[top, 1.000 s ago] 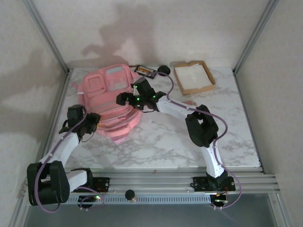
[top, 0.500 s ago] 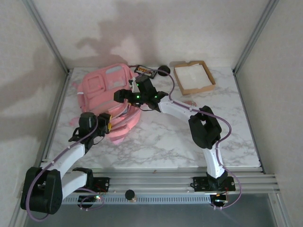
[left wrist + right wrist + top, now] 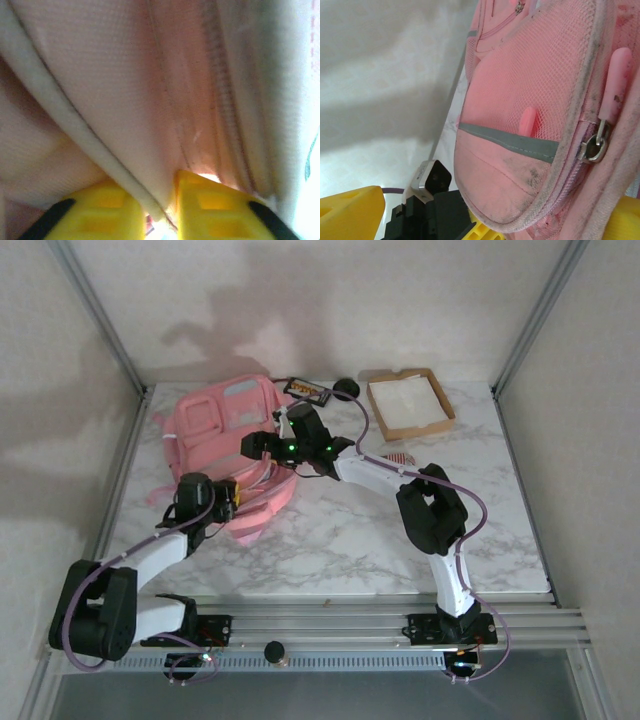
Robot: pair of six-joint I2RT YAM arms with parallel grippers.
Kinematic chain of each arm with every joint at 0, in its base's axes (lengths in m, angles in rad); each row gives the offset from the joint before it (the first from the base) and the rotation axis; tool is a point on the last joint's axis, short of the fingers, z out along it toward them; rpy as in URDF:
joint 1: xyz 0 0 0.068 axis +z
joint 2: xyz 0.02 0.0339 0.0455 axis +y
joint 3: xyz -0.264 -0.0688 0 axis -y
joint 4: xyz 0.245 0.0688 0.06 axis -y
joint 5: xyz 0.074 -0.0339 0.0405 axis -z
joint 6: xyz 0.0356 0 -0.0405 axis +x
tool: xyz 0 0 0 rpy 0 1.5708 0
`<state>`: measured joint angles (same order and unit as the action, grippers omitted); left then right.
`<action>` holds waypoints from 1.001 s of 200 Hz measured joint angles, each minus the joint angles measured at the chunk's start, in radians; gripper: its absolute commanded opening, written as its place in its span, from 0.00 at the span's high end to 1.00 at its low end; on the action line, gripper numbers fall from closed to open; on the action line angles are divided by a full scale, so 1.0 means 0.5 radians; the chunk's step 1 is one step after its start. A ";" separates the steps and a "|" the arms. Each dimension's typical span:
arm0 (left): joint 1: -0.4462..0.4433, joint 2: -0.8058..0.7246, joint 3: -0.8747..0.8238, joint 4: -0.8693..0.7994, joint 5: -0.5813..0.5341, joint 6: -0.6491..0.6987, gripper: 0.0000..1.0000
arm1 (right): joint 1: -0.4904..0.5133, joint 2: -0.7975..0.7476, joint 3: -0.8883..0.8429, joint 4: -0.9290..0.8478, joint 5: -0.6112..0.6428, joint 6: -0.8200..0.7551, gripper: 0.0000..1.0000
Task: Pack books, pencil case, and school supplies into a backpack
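While the left fingers (image 3: 100,212) clamp a seam of the backpack (image 3: 215,425), lift slowly.
The right fingers (image 3: 350,205), spread wide, should hold the opening apart.

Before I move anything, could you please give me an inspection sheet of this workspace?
Surface: white marbled table, flat.
Job's things: pink backpack lying at the far left; dark brown book by its far right corner.
Clutter: cardboard tray with white lining, far right; black round object beside the book; small pinkish item, too small to identify.
Grippers: left gripper pinching a fold of backpack fabric; right gripper open at the backpack's zipper edge.
Cables: purple cables run along both arms.
Surroundings: pale walls, aluminium frame posts.
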<state>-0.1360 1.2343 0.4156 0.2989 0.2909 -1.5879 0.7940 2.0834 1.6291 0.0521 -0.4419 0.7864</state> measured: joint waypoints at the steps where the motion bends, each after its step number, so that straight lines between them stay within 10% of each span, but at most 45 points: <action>1: -0.001 0.001 0.001 0.001 -0.001 0.002 0.90 | 0.000 0.000 0.000 -0.001 0.000 -0.002 0.01; 65: -0.001 0.022 0.057 -0.035 -0.001 -0.005 1.00 | 0.009 -0.010 -0.104 -0.040 0.044 -0.437 0.03; 200: 0.002 -0.105 0.179 -0.211 0.013 -0.086 1.00 | 0.082 -0.201 -0.420 -0.101 0.059 -1.477 0.46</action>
<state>-0.1349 1.1816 0.5053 0.1932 0.2974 -1.6310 0.8352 1.9827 1.4193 0.0017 -0.4126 0.0479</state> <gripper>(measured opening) 0.055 0.535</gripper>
